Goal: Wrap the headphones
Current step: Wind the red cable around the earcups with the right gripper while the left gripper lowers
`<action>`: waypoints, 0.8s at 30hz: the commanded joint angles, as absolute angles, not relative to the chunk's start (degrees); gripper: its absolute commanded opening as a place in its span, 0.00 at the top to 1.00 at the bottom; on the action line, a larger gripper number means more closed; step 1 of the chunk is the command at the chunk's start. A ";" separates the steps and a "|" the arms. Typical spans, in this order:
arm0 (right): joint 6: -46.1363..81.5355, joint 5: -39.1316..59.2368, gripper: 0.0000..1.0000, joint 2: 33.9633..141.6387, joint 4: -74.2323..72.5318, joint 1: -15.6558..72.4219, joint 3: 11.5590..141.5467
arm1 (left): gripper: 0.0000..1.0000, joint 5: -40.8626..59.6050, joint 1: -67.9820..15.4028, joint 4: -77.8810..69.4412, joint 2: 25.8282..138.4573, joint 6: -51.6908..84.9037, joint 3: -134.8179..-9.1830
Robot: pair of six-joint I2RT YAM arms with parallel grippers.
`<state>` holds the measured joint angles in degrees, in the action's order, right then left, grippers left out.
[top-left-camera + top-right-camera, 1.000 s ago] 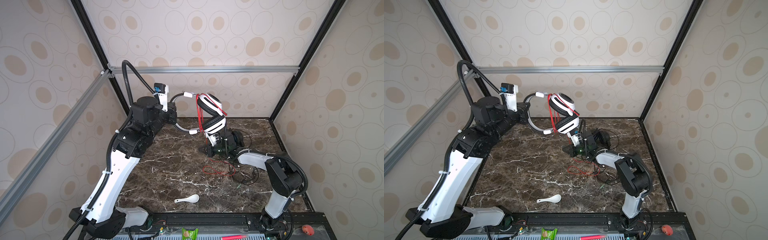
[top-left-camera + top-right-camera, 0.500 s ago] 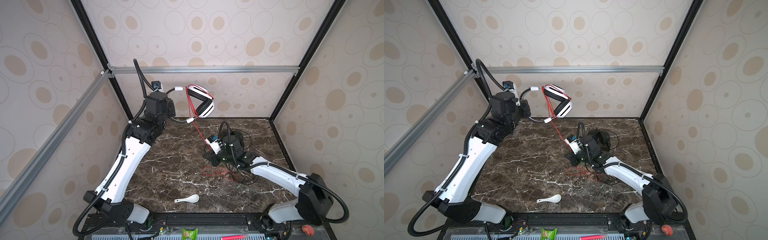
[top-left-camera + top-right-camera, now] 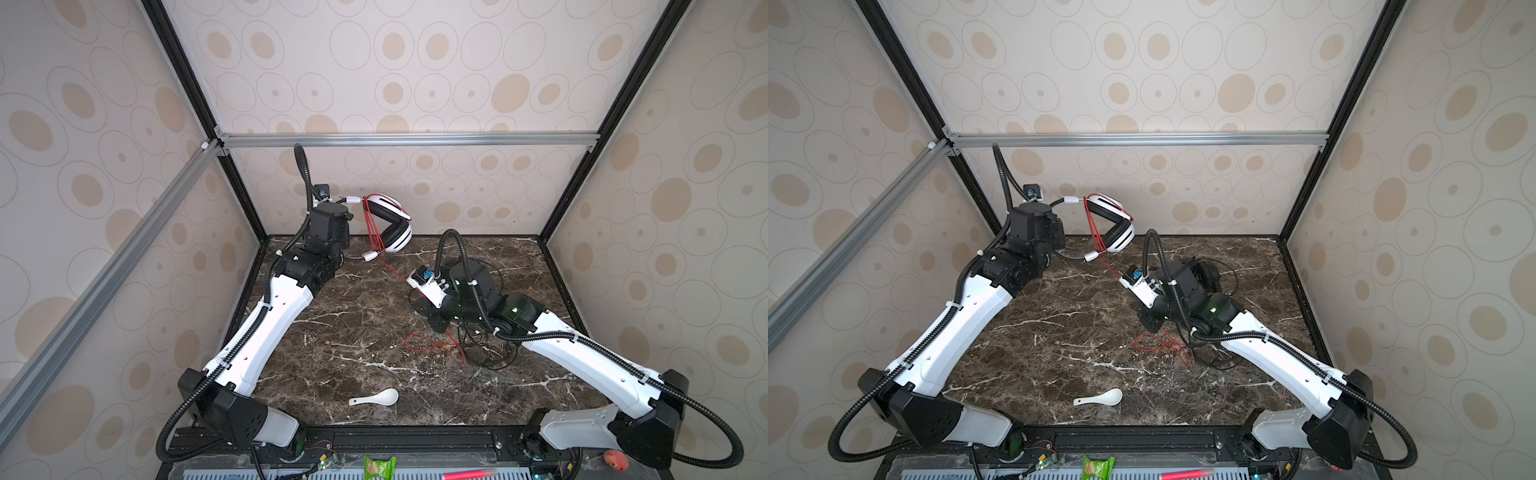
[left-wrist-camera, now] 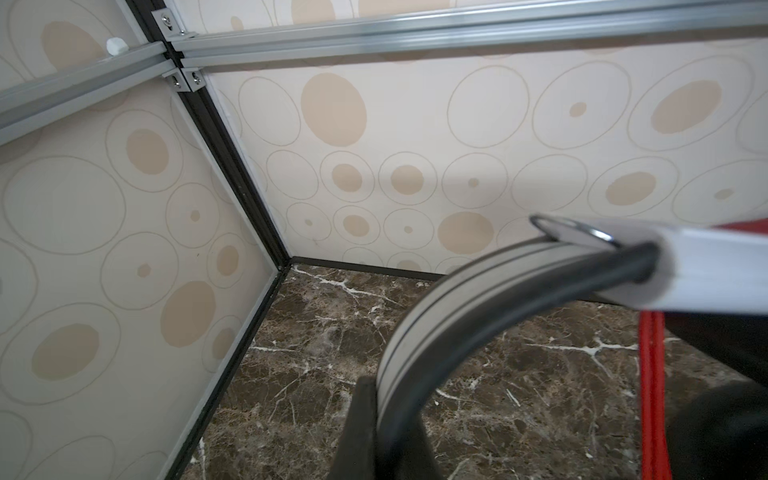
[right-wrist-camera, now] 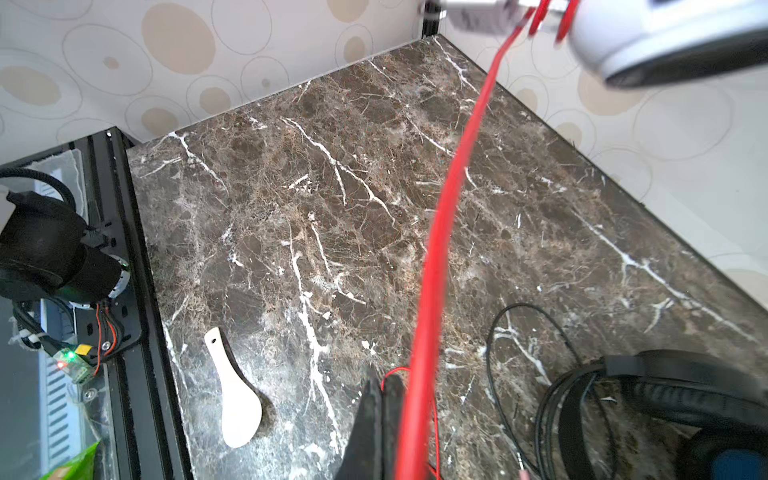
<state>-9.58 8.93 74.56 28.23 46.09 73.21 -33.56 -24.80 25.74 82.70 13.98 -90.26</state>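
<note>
In both top views the white headset hangs aloft near the back wall at the end of your left arm. Several turns of red cord already cross it, and a slack tail lies on the desk. The black headset sits unwrapped behind your right arm.

In the left wrist view, your left claw is clamped on the grey band.

In the right wrist view, your right claw is pressed together, seemingly pinching the taut cord, though blur hides the contact.

I judge one headset partly wound and the other untouched.
</note>
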 commanded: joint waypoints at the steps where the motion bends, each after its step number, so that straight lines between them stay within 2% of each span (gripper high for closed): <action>1: -15.37 5.45 1.00 76.75 35.17 46.67 78.70 | 1.00 -37.53 -24.87 18.82 80.22 12.77 -88.24; 14: -25.25 -1.83 0.98 86.74 40.54 46.42 95.73 | 1.00 -37.67 -31.63 22.35 78.73 -1.36 -82.45; 24: -27.55 -1.65 0.96 93.93 45.21 43.75 106.75 | 1.00 -30.32 -32.17 26.02 72.16 -6.34 -76.09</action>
